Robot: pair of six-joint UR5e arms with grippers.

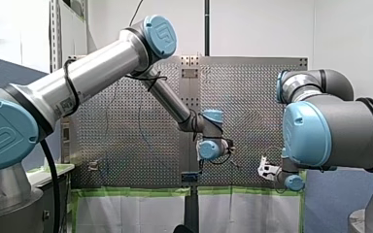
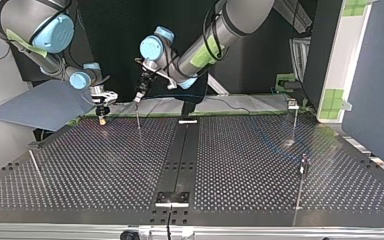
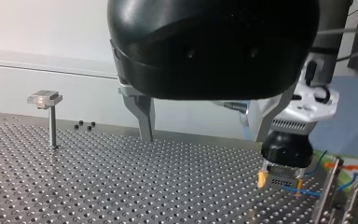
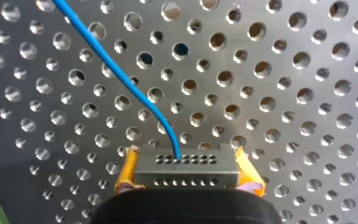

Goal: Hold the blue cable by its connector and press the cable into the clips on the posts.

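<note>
Your right gripper (image 4: 187, 174) is closed on the connector (image 4: 186, 164), with its yellow pads (image 4: 127, 171) clamping the two short ends of the grey block, so the hold the task asks for is in place. In the top view that gripper stands over the far part of the table (image 2: 260, 165), at about ten o'clock from the table's middle. Treat the connector as the only rigid part. It looks small, hard and light, and the pads should hold it without much squeeze, though a smooth block taken by its ends could twist if the cable drags sideways. The blue cable (image 4: 120, 74) is thin and, by the look of it, limp. It will not push, so lead it by the connector and keep it lightly taut as you press it into each clip (image 3: 44, 99). The connector's long axis runs from nine to three o'clock across the right wrist view, pad to pad, and its holed face is turned away from the gripper toward the table. The cable leaves the middle of that face and curves off toward eleven o'clock. In the left wrist view it trails from the connector toward two posts (image 3: 328, 193) just beside it, at about four o'clock from your right gripper. You cannot tell from here whether it sits in a clip there. Your left gripper (image 3: 206, 133) hangs wide open and empty, with another post (image 3: 51, 123) well apart at nine o'clock.
</note>
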